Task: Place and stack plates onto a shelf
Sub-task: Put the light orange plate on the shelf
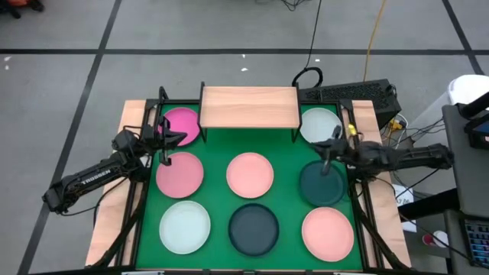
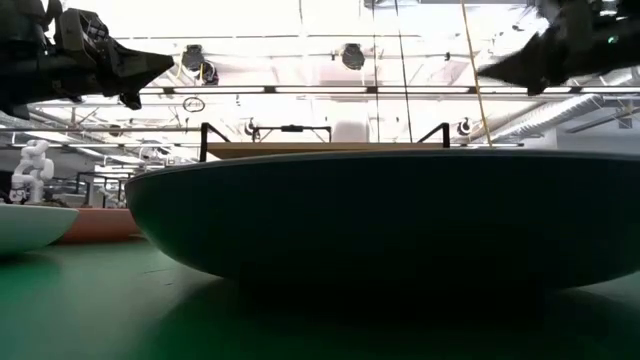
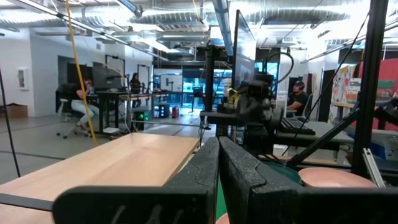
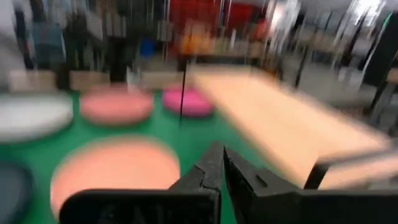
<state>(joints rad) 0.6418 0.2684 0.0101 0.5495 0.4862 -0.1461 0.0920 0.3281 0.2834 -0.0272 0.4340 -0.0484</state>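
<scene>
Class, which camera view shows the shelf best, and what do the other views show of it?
The high view: the whole shelf shows from above, bare, at the mat's far edge. The low view shows only its edge and leg tops behind a dark plate. The left wrist view shows part of its top up close; the right wrist view shows it blurred.

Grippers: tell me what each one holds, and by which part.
Nothing. Left gripper and right gripper are both shut on nothing, above the mat; all eight plates lie on it and the shelf is bare.

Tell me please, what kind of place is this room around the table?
Most likely a robotics lab or open workshop. Behind the shelf there are desks with a seated person, exposed ceiling ducts, and a small white humanoid robot in the background.
</scene>
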